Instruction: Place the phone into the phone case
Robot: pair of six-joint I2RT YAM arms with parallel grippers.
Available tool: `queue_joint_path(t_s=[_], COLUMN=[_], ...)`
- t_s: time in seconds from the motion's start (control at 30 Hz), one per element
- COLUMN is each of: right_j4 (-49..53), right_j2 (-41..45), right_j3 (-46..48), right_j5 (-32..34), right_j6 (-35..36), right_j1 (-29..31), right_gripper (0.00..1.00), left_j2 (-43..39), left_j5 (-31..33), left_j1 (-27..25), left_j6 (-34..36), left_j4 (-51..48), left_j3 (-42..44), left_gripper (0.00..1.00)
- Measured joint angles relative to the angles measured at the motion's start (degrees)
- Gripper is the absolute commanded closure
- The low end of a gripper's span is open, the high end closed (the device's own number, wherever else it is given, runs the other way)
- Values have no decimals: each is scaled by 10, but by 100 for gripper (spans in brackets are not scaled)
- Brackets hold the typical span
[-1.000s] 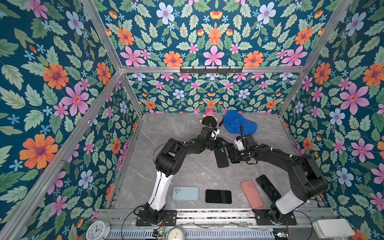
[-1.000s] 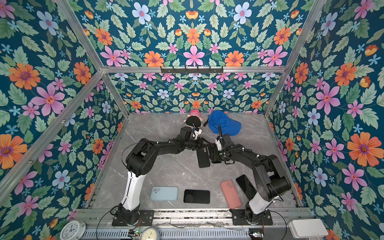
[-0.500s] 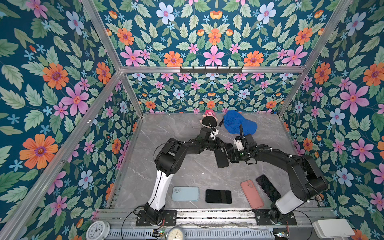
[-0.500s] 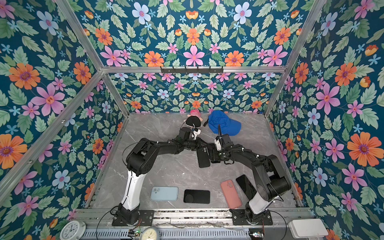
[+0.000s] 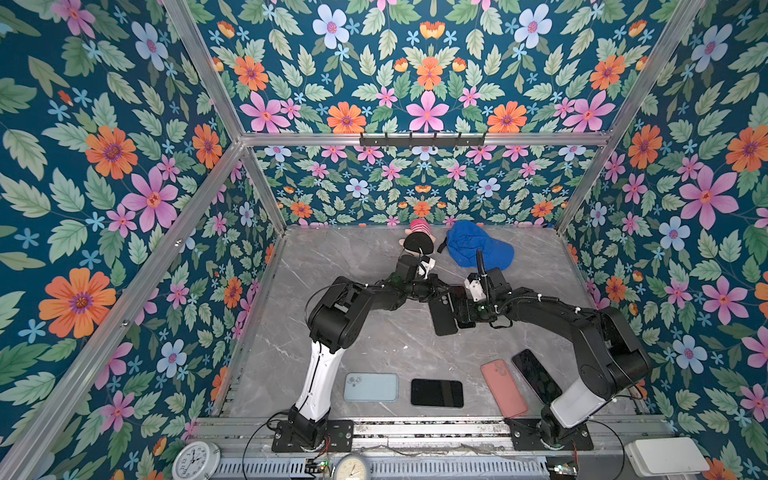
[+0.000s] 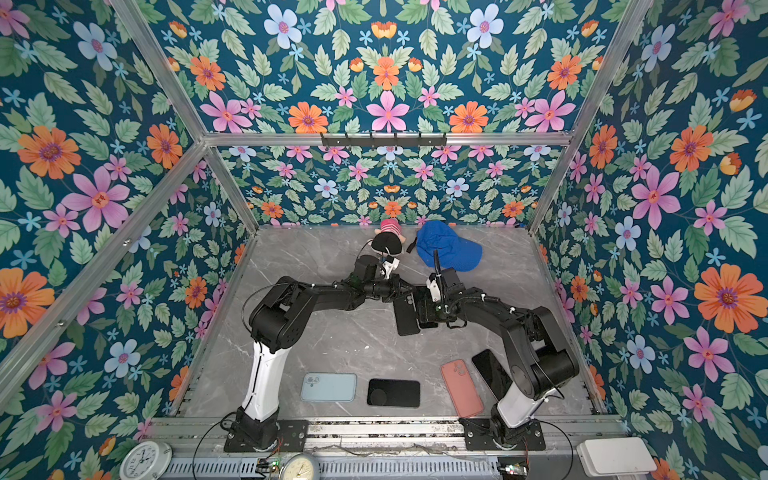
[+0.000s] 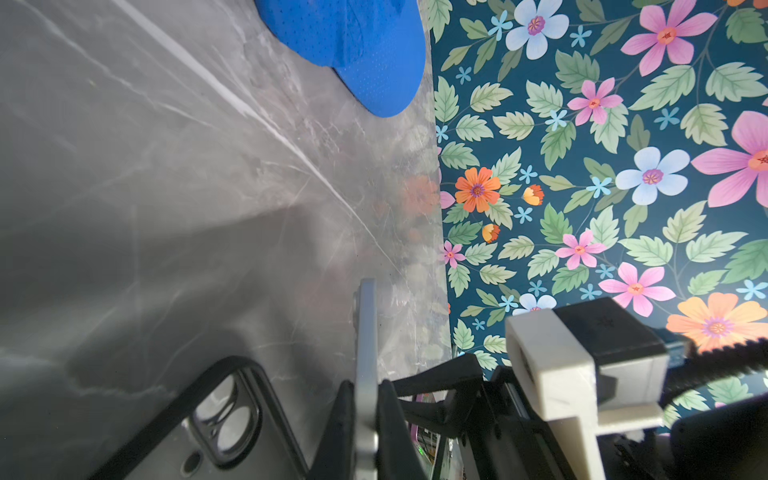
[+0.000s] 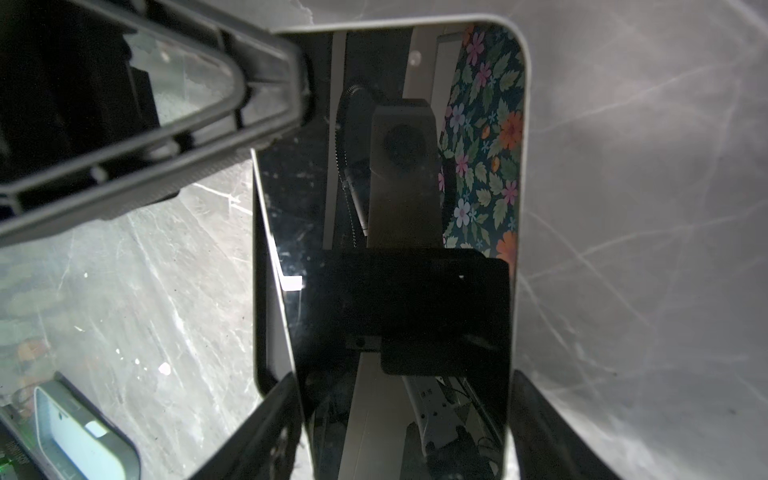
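Barely a twitch from either arm over the last second, but the left gripper [image 7: 366,399] has snapped in: we see its two black fingers pinching the thin silver edge of the phone [image 8: 395,187]. Across from it, the right gripper [image 8: 403,390] has its jaws spread wide, one finger on each long side, the phone clamped between them with its glossy screen toward the wrist camera. So we've got both grippers on the phone, near the middle of the marble table [image 5: 353,266].

In both top views the black phone case [image 5: 442,320] sits just on the 9 o'clock side of the right gripper, camera cut-out toward 12. Whether phone and case are touching, we cannot tell.

Out at 12 o'clock lies a plush toy [image 5: 417,243], with a blue cap [image 5: 478,249] at 1. Along the near edge we have a pale blue slab [image 5: 371,387] at 7, a black slab [image 5: 436,392] at 6, a pink slab [image 5: 504,388] at 5, and a dark phone [image 5: 536,376] just beside it.
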State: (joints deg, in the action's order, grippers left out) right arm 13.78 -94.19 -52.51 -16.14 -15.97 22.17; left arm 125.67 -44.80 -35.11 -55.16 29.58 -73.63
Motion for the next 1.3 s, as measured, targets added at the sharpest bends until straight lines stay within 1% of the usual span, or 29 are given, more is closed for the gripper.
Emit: queue_joint_path(t_s=[0.13, 0.2, 0.3, 0.4, 0.5, 0.6, 0.73, 0.83, 0.97, 1.03, 1.13, 1.3], right_j4=[-1, -8, -8, -7, -8, -23, -77, -134, -211, -250, -311, -394], right_j2=[10, 21, 37, 60, 98, 155, 243, 297, 353, 370, 378, 351], right_j3=[6, 8, 9, 12, 26, 57, 131, 193, 262, 288, 318, 329], right_j5=[-2, -1, 4, 9, 8, 3, -4, -13, -27, -31, -33, -44], right_j6=[6, 14, 24, 27, 10, -52, -184, -283, -386, -424, -470, -515], right_j1=[0, 0, 0, 0, 0, 0, -6, -23, -52, -59, -68, -76], right_gripper=[15, 13, 10, 10, 11, 13, 17, 19, 20, 23, 23, 24], left_j2=[-3, -3, -3, -5, -13, -25, -38, -40, -40, -41, -41, -37], left_j5=[1, 5, 4, 5, 7, 17, 31, 41, 54, 60, 71, 85], left_j1=[1, 1, 1, 2, 2, 2, 2, 4, 7, 8, 9, 10], left_j6=[2, -3, -7, -16, -19, -37, -78, -111, -153, -171, -202, -267], left_j4=[5, 4, 9, 20, 31, 49, 99, 141, 190, 214, 249, 319], left_j3=[7, 13, 20, 28, 37, 52, 72, 85, 103, 111, 124, 138], left_gripper=[100, 100, 100, 100, 100, 100, 100, 100, 100, 100, 100, 100])
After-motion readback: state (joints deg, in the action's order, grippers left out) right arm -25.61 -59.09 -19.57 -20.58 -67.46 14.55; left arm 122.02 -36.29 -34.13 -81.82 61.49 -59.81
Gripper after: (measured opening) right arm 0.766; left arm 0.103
